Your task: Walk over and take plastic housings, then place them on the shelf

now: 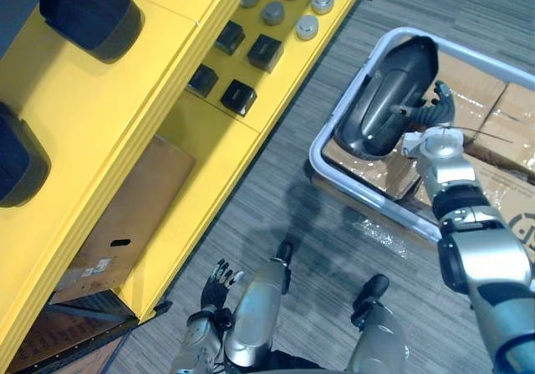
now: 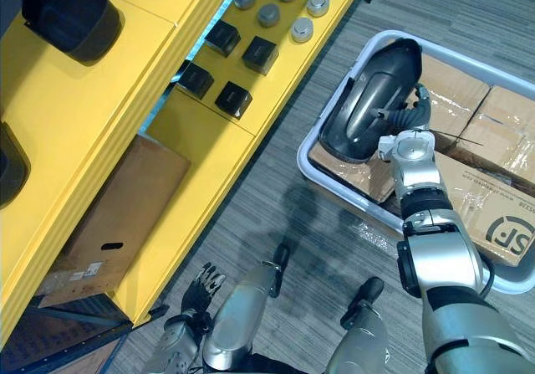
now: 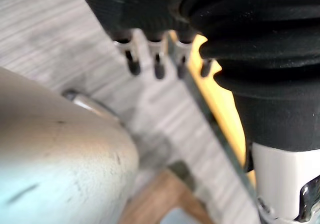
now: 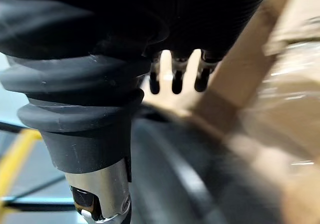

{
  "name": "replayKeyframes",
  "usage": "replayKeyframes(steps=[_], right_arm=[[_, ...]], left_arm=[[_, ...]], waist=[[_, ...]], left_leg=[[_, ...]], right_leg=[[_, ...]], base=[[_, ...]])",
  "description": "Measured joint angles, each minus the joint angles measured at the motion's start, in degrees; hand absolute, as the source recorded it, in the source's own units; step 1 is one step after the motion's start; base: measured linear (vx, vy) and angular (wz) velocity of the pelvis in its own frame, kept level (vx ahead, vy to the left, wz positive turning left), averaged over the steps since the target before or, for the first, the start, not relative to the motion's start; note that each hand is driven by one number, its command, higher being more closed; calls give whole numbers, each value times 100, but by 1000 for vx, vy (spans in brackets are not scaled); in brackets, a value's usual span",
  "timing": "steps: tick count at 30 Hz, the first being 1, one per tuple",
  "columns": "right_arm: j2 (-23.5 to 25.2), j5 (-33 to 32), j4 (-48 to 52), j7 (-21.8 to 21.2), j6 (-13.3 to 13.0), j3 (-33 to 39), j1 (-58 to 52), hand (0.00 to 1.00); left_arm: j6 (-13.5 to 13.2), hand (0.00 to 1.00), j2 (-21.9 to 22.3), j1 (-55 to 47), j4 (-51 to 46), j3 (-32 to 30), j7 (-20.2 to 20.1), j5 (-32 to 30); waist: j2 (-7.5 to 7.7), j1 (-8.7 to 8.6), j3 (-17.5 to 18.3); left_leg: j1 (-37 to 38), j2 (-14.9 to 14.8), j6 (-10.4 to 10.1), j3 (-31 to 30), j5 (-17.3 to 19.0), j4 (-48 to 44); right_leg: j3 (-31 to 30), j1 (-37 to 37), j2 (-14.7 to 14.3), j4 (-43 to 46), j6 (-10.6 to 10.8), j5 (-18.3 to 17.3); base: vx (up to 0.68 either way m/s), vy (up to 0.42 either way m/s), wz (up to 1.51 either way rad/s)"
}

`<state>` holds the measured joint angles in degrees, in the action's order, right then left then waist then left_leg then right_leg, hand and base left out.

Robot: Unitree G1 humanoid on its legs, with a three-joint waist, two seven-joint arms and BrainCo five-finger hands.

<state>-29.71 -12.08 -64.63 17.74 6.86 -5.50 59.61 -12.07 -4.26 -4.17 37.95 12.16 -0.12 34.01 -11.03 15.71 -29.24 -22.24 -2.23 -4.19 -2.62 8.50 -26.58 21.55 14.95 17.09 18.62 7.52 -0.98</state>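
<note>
Looking across at the cart (image 1: 314, 152), I can see one dark plastic housing (image 1: 384, 98) lying on the cardboard boxes (image 1: 493, 119) inside it, hollow side up and long end pointing away from the robot. The right hand (image 1: 436, 106) is right against the housing's side, its fingers (image 4: 176, 83) straight and spread with nothing clasped; whether they actually touch the shell I cannot tell. The left hand (image 1: 219, 286) hangs low over the floor, fingers relaxed and empty. The housing looks like a thin moulded shell, so I would expect it to be light and fairly stiff. It is also bulky, and its rounded, glossy outside would likely slide under a flat palm. The open rim seems the sensible place to grip, fingers outside and thumb hooked over the wall, near the middle of its length so it does not tip. Two similar housings (image 1: 88, 14) sit on top of the yellow shelf (image 1: 109, 115).
</note>
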Motion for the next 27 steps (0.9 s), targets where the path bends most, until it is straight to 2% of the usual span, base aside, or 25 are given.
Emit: replayKeyframes(steps=[2, 4, 6, 7, 12, 14, 17, 19, 22, 27], right_arm=[[-15, 3, -5, 164, 109, 0, 0, 0], [-190, 94, 7, 636, 210, 8, 10, 0], [-300, 113, 7, 993, 217, 41, 10, 0], [-325, 113, 10, 1152, 235, 57, 10, 100], [-450, 115, 53, 1205, 299, 105, 10, 100], [-712, 113, 46, 1047, 313, 99, 9, 100], [-865, 114, 17, 806, 327, 77, -5, 100], [-949, 131, 13, 682, 364, 63, -6, 100], [-1041, 307, -66, 488, 547, 51, -42, 100], [-1036, 420, -136, 493, 689, 27, -44, 100]], left_arm=[[2, 0, 7, 29, 96, 53, -2, 189], [14, 0, 17, 118, 253, 231, -4, 350], [14, 0, 47, 164, 321, 304, -6, 397], [14, 0, 44, 197, 368, 370, -5, 435], [53, 0, 38, 203, 411, 494, -7, 521], [65, 0, 65, 212, 423, 501, -22, 630], [92, 0, 67, 253, 480, 502, -75, 656], [103, 0, 90, 274, 561, 505, -91, 656], [118, 0, 126, 322, 601, 505, -119, 656], [121, 0, 142, 327, 591, 505, -117, 655]], waist=[[-53, 35, 36], [-190, 148, 131], [-267, 245, 185], [-304, 268, 210], [-420, 349, 294], [-450, 427, 316], [-463, 455, 325], [-525, 457, 371], [-549, 543, 389], [-553, 579, 391]], left_leg=[[-28, -12, -7, -1, -5, 2], [-128, -15, -15, -18, -9, -7], [-205, -17, -26, -15, -17, -5], [-229, -17, -27, -20, -18, -4], [-296, -11, -27, -19, -17, -14], [-410, -5, -28, -45, -16, -42], [-433, -6, -30, -65, -13, -64], [-496, -6, -31, -120, -5, -133], [-520, -22, -35, -138, -2, -139], [-519, -27, -39, -159, 1, -157]], right_leg=[[1, 49, 1, 37, -7, -17], [16, 168, 15, 111, -13, -55], [14, 278, 29, 175, -16, -76], [19, 311, 36, 205, -9, -99], [36, 373, 50, 215, -2, -130], [61, 479, 68, 276, -16, -161], [81, 495, 73, 313, -24, -191], [147, 493, 70, 322, -26, -207], [182, 512, 66, 345, -38, -228], [234, 486, 64, 333, -46, -238]], base=[[0, 0, 0], [8, -7, 4], [0, 0, 0], [0, 0, 0], [0, 0, 0], [6, 10, 4], [3, 2, 4], [0, 7, 10], [-1, 2, 2], [0, 0, 0]])
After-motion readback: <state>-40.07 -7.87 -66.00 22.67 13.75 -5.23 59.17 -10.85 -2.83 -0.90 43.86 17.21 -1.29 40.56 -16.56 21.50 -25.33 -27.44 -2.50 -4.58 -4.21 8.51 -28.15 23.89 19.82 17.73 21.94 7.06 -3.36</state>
